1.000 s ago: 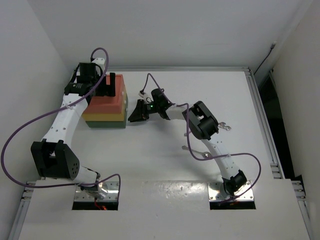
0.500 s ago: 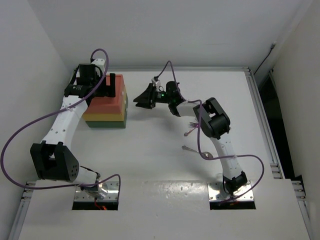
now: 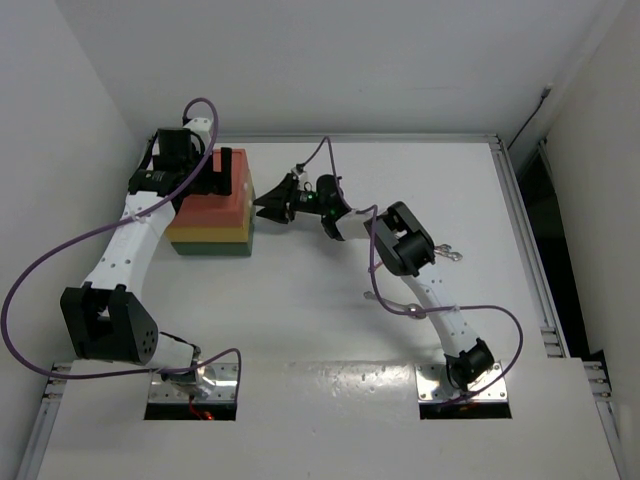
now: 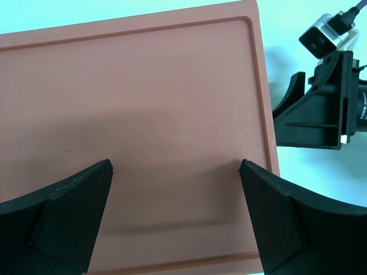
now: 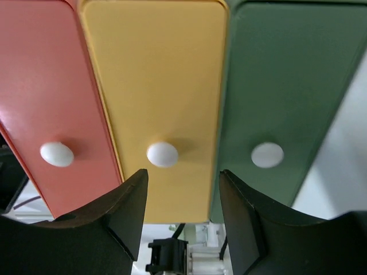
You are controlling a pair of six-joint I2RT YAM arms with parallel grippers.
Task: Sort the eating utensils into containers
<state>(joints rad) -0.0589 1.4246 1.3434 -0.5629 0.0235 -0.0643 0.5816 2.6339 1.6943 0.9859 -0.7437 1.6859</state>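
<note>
- White counter (image 3: 300, 320) is topped by a drawer block (image 3: 225, 210).
- Left pincer (image 4: 175, 172) is held wide open, empty, over it.
- Right pincer (image 5: 183, 177) is parted, empty, before the yellow drawer (image 5: 155, 86).

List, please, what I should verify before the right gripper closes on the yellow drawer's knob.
1. Right gripper open: ok, fingers apart.
2. Knob of the yellow drawer centred between the fingers: not yet, it sits nearer the left finger in the right wrist view.
3. Fingers far enough forward to enclose the knob: cannot tell.
4. All three drawers shut: ok, the fronts look flush.
5. Left gripper open above the red top: ok.
6. Left gripper bracing the block against a pull: cannot tell.
</note>
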